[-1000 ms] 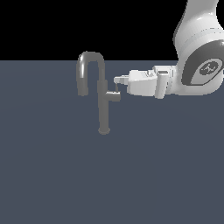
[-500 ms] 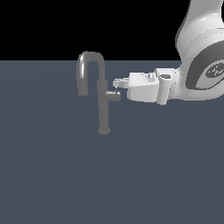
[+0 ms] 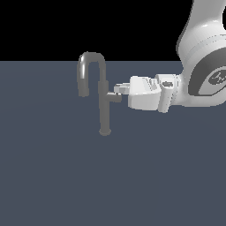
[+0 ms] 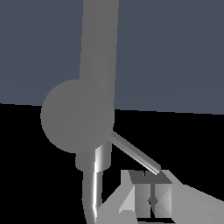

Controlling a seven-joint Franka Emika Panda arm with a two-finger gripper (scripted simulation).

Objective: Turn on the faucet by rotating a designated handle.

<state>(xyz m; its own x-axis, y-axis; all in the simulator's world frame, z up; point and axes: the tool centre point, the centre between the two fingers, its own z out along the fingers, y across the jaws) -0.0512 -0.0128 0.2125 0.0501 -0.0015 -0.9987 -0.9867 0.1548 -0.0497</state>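
Exterior view: my gripper [image 3: 118, 89] at handle [image 3: 114, 97] of faucet [image 3: 103, 95], contact apparent. Jaw opening — cannot tell. Reach done; I judge rotation left.

I see the faucet [image 3: 104, 106] standing upright on the flat surface [image 3: 66, 176], its spout [image 3: 88, 66] arching over toward the exterior view's left. The handle [image 3: 115, 97] juts from the post toward the exterior view's right. My gripper [image 3: 118, 89] reaches in level from that same side, its tip just beside and slightly above the stub. In the wrist view, the thin lever [image 4: 133, 153] runs out from the round handle end [image 4: 76, 116], with a finger [image 4: 151, 197] near its tip.
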